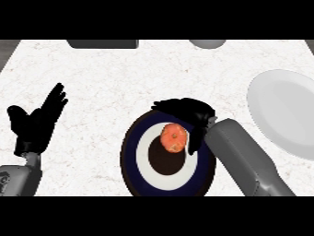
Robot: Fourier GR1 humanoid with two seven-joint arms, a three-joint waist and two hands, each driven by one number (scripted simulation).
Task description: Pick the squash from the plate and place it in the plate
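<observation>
At the far left of the white marbled surface [119, 83], the left hand [33, 124] is seen upright near the edge, resting, its fingers [54, 99] held straight and slightly apart, pointed up and to the right. Its grey left forearm [13, 177] is brought in from the lower left corner.

Further along, at the far edge, a dark grey object [103, 44] is cut off by the upper border, and its kind cannot be made out.

2 plates are laid on the surface. Near the middle, the dark plate [129, 156] is set, marked by a navy rim, a white ring and a dark centre. The squash [174, 137], orange and rounded, is found on the far part of this plate, lying across the white ring and the edge of the dark centre.

The right hand [186, 110] is arched over the far rim of the dark plate, and its fingers are held out straight past the far side of the squash, with the thumb at its right. Contact seems to be made there, though the black hand against the dark rim makes this hard to confirm. The squash's left and near sides are left uncovered.

At the far edge, a pale grey rounded object [208, 43] is also cut by the upper border. The right forearm [244, 159] is laid diagonally from the lower right, overlapping the dark plate's right rim.

At the far right, the white plate [288, 110] is placed, well apart from the dark plate.
</observation>
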